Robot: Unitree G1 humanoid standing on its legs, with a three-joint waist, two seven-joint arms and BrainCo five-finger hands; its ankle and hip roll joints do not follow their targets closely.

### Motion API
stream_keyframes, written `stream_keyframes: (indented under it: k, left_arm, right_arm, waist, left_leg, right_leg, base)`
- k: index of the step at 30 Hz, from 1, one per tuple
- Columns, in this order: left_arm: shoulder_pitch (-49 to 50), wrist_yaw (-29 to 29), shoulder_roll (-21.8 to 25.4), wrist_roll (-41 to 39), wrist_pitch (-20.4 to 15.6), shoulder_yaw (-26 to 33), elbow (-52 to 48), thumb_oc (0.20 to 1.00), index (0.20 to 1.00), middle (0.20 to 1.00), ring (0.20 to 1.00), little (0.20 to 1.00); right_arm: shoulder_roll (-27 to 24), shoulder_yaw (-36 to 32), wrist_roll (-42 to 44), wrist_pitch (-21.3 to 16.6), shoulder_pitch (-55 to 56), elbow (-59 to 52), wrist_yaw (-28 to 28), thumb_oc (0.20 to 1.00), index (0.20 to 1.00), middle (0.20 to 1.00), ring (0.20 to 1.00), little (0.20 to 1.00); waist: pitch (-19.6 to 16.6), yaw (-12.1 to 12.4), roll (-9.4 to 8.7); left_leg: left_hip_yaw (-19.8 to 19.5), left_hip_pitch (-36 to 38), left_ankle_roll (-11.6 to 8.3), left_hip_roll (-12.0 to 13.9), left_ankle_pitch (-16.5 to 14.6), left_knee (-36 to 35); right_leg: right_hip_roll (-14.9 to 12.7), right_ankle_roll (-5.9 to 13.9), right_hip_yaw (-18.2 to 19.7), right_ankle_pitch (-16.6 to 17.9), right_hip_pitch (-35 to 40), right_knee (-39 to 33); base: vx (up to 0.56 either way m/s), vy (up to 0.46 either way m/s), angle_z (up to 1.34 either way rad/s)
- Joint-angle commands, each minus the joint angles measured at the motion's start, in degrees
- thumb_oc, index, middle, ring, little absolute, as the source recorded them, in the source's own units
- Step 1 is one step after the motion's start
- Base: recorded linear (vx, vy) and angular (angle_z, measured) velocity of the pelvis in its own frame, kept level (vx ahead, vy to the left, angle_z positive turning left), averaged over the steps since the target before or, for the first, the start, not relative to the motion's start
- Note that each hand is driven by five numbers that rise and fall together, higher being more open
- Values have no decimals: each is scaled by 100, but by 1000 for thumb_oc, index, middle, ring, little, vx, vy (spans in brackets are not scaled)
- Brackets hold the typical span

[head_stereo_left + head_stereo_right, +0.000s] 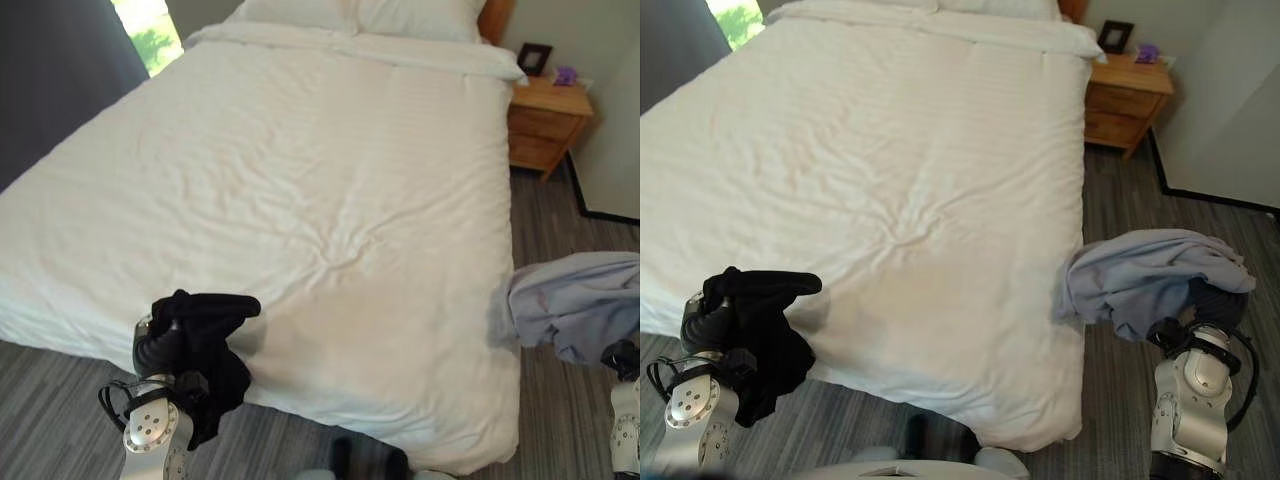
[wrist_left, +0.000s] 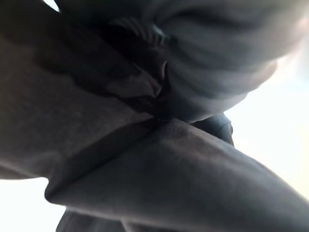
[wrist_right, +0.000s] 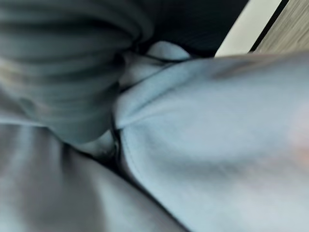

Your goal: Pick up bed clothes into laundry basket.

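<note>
One black garment (image 1: 760,330) draped over the left hand (image 1: 702,322) at the bed's (image 1: 330,180) near edge; one pale blue-grey garment (image 1: 1150,278) covering the right hand (image 1: 1215,305) beside the bed. Each hand holds its garment. One wooden nightstand (image 1: 545,125).
</note>
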Motion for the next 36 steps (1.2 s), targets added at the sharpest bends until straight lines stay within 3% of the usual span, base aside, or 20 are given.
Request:
stream_keyframes:
  k: [1,7,10,14,22,23,32,34,35,36]
  left_arm:
    - [-160,29,321,51,-356,148,-119,200,200,200,200,200]
    - [-299,-248,183,-37,-285,-360,-81,200,200,200,200,200]
    - [-357,-371,137,-55,-315,-555,22,200,200,200,200,200]
    - [-492,-433,104,-92,-387,-820,162,200,200,200,200,200]
    - [-504,-417,120,-76,-448,-804,211,200,200,200,200,200]
    - [-146,-370,237,-298,-598,-366,-178,200,200,200,200,200]
    - [-196,-218,274,-356,-638,-237,-202,200,200,200,200,200]
    - [-311,-167,370,-357,-695,-161,-319,200,200,200,200,200]
    - [-438,-125,450,-351,-761,-156,-426,200,200,200,200,200]
    - [-448,-125,451,-352,-761,-151,-423,200,200,200,200,200]
  right_arm:
    - [-5,52,706,-721,-159,-356,69,200,200,200,200,200]
    - [583,1052,1569,-529,318,-253,734,200,200,200,200,200]
    - [640,1333,1340,-439,462,-190,913,200,200,200,200,200]
    - [631,1563,1147,-499,305,117,844,200,200,200,200,200]
    - [521,1416,892,-562,177,178,723,200,200,200,200,200]
    - [-310,2094,1479,-204,19,345,1334,200,200,200,200,200]
    - [-492,2138,1563,-178,-6,389,1419,200,200,200,200,200]
    - [-726,2248,1539,-174,-202,558,1418,200,200,200,200,200]
    - [-862,2414,1530,-162,-418,634,1426,200,200,200,200,200]
    - [-862,2415,1533,-166,-435,645,1428,200,200,200,200,200]
  waist:
    - [-317,-127,-397]
    - [-282,-287,-286]
    - [-262,-309,-263]
    - [-236,-299,-239]
    - [-202,-254,-228]
    - [171,-18,-389]
    - [280,19,-362]
    - [355,86,-357]
    - [537,195,-424]
    - [538,186,-423]
  left_leg:
    - [55,165,30,110,-328,45]
    - [209,325,30,148,-403,34]
    - [241,372,32,151,-411,31]
    - [268,399,36,155,-409,31]
    - [228,412,22,159,-405,31]
    - [118,10,3,260,-578,705]
    - [-30,13,-137,347,-401,714]
    - [-111,-153,-219,306,-249,679]
    - [-364,-368,-297,152,-385,1078]
    - [-371,-407,-296,150,-412,1133]
  right_leg:
    - [-503,432,84,270,-51,-26]
    - [-475,431,217,209,-4,24]
    - [-464,428,245,211,27,3]
    - [-465,433,267,217,72,-24]
    - [-482,419,234,177,139,-48]
    - [-440,334,987,172,53,-63]
    - [-408,238,773,96,127,-49]
    - [-444,241,566,163,95,-164]
    - [-517,243,557,268,-127,-78]
    - [-517,245,551,260,-144,-62]
  base:
    - [-42,12,-16]
    - [-8,17,-14]
    - [-10,16,-18]
    - [1,10,-3]
    - [2,-1,1]
    - [2,-17,-6]
    - [-46,-75,-1]
    - [-234,-88,24]
    - [-196,-25,35]
    - [-263,-16,25]
